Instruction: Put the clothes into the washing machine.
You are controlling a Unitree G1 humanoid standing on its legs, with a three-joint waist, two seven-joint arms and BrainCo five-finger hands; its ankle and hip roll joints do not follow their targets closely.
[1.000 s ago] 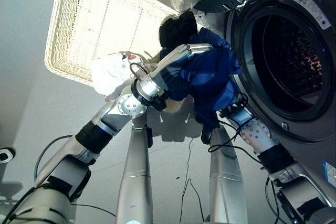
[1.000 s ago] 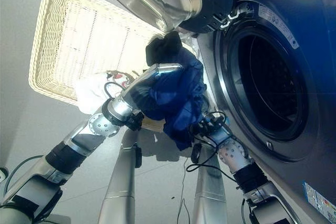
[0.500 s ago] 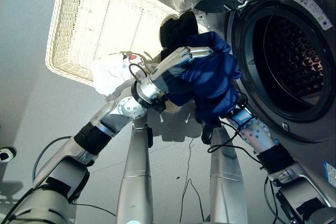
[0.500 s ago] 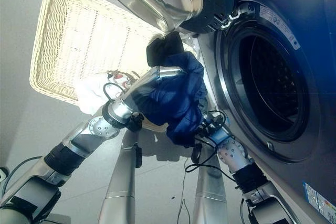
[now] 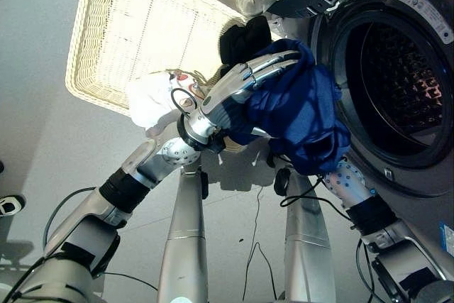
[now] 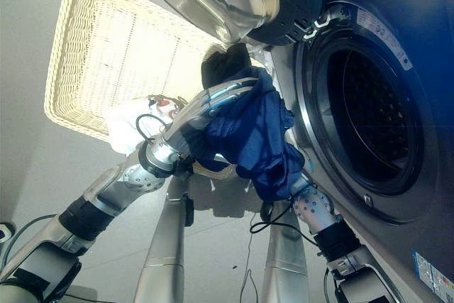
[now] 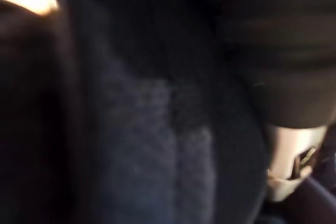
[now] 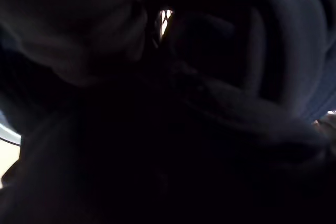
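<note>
Both arms carry my bundled dark-blue cloth garment (image 5: 301,108) beside the open round washing-machine drum (image 5: 397,69); left hand (image 5: 248,76) lies straight-fingered against it, right hand's grip I cannot tell.

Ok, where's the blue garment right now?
In the left eye view the blue garment is bunched between both arms, under the left hand, just left of the washing machine opening and right of the wicker basket.

Bunched blue garment (image 5: 298,108) beside washing machine (image 5: 397,90) opening
</note>
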